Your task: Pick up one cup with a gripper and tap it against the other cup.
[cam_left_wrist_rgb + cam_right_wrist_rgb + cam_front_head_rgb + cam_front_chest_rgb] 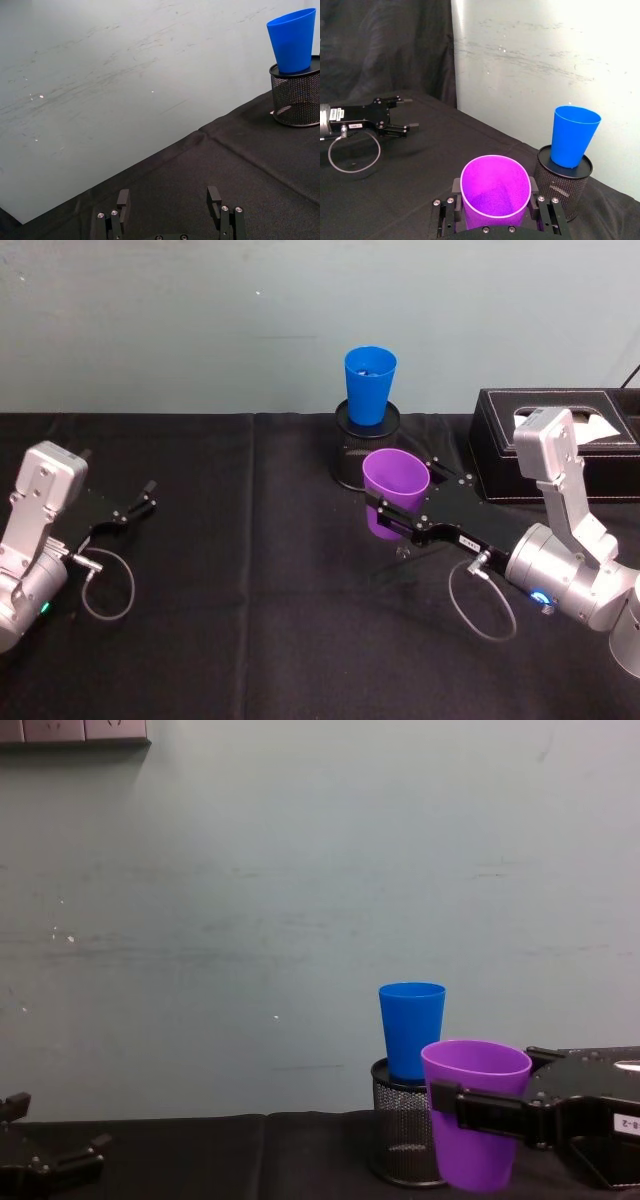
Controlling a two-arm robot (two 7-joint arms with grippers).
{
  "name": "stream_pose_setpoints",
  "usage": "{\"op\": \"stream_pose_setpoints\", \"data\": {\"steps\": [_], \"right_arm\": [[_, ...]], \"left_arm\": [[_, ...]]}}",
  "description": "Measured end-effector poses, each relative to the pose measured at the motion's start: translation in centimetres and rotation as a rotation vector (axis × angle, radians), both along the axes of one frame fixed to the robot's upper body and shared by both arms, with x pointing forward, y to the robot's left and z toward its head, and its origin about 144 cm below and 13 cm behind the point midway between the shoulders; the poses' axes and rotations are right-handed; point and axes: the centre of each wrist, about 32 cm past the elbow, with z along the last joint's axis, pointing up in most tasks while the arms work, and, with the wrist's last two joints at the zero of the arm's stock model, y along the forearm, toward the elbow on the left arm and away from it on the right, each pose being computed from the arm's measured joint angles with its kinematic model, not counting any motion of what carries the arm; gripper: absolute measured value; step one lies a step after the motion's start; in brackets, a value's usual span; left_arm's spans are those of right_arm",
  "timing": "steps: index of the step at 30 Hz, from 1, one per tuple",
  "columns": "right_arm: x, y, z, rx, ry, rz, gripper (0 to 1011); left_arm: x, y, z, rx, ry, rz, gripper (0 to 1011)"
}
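The purple cup (394,492) hangs upright above the black table, with my right gripper (398,510) shut on its sides; it also fills the near part of the right wrist view as the purple cup (495,191) and shows as the purple cup (474,1112) in the chest view. The blue cup (369,384) stands upright on an upturned black mesh pen holder (368,445) just behind it, apart from the purple one; it is the blue cup (574,136), (411,1030), (292,39). My left gripper (142,496) rests open at the table's left with nothing between its fingers.
A black tissue box (540,440) stands at the back right, close beside my right arm. The pale wall runs right behind the pen holder. A grey cable loop (105,585) lies by the left arm. The black cloth (250,570) between the arms is bare.
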Motion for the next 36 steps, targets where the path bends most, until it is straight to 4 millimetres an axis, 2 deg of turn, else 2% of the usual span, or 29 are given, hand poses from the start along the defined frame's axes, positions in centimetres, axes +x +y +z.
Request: {"op": "stream_pose_setpoints", "data": {"steps": [36], "right_arm": [[0.42,0.12,0.29,-0.014,-0.01,0.0,739]], "left_arm": [[0.0,0.0,0.0,0.0,0.0,0.0,1000]]}}
